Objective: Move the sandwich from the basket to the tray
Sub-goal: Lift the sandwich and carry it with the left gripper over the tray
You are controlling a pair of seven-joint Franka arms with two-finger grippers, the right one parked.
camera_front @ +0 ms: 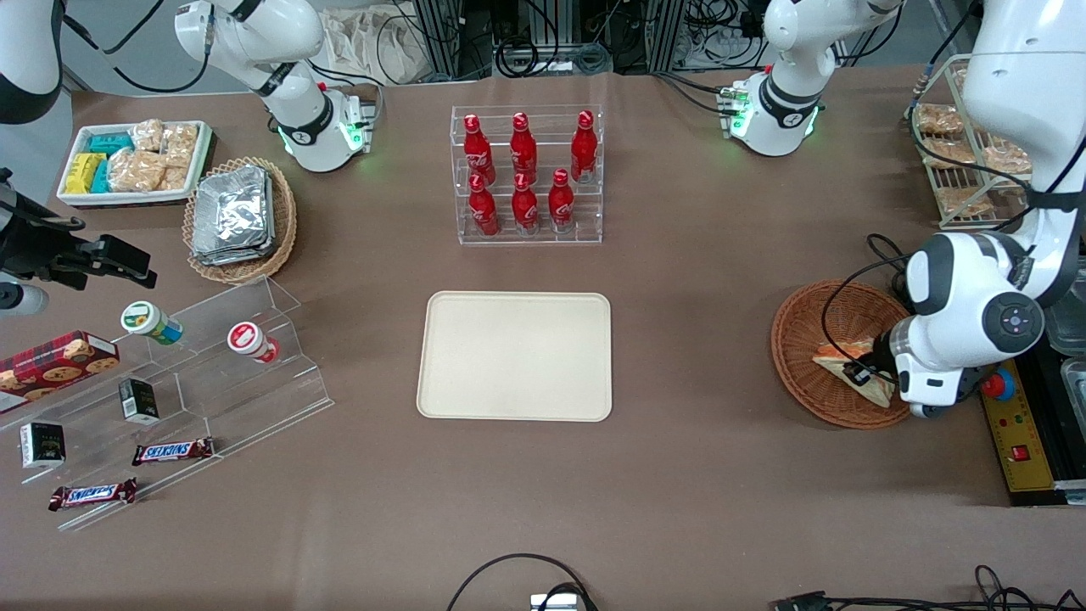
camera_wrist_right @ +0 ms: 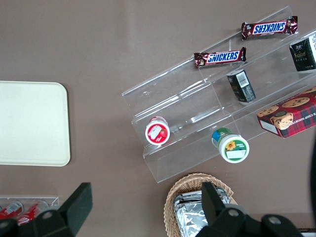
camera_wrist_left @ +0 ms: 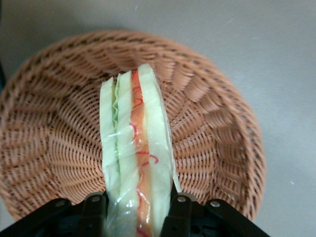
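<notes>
The sandwich (camera_front: 851,365) (camera_wrist_left: 137,148), a wrapped wedge of white bread with orange and green filling, sits over the reddish-brown wicker basket (camera_front: 806,339) (camera_wrist_left: 212,128) toward the working arm's end of the table. My gripper (camera_front: 874,373) (camera_wrist_left: 137,210) is shut on the sandwich, one finger (camera_wrist_left: 94,212) pressed on each bread face. I cannot tell whether the sandwich still touches the basket floor. The cream tray (camera_front: 515,355) (camera_wrist_right: 29,123) lies bare at the table's middle.
A clear rack of red bottles (camera_front: 526,174) stands farther from the front camera than the tray. Toward the parked arm's end are a tan basket of foil packets (camera_front: 239,216), a white bin of snacks (camera_front: 131,161) and an acrylic stand with candy bars (camera_front: 170,399). A wire rack (camera_front: 963,161) stands near the working arm.
</notes>
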